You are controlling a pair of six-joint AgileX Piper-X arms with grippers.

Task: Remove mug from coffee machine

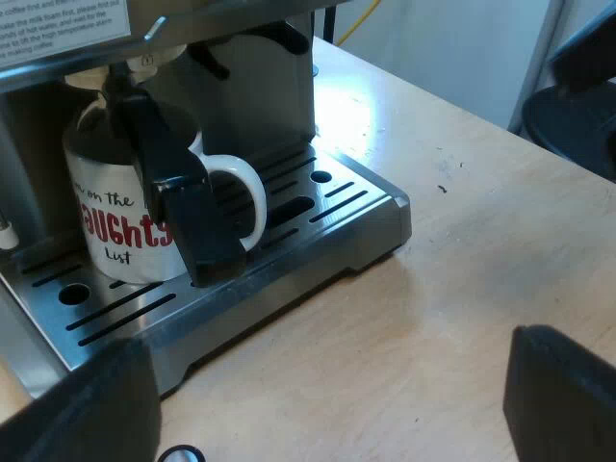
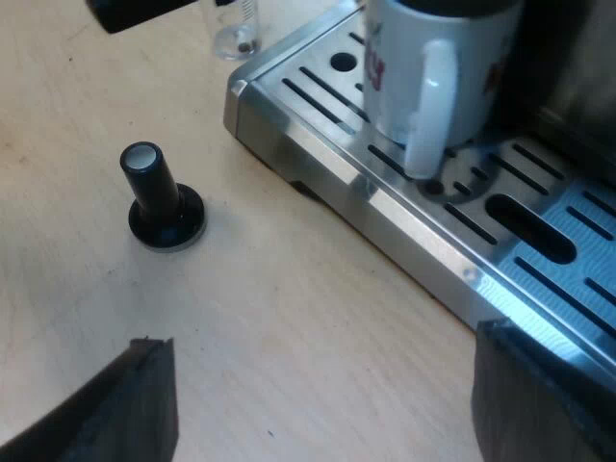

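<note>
The white mug [image 1: 111,226] with red lettering stands upright on the slotted drip tray [image 1: 337,221] of the espresso machine [image 1: 250,87]. Its handle is turned out toward my right gripper [image 2: 322,404], whose fingers are spread wide over the wooden table [image 2: 289,318] just short of the tray's edge. My left gripper [image 1: 327,414] hovers equally wide and empty beside the tray, while a black-knobbed tamper [image 2: 162,202] stands on the table near the tray's corner, with a measuring glass [image 2: 236,34] beyond it.

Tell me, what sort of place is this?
Probably a test bench set up for coffee-making: an espresso machine with a mug on its drip tray, and a black-knobbed tamper on a plain wooden table.
</note>
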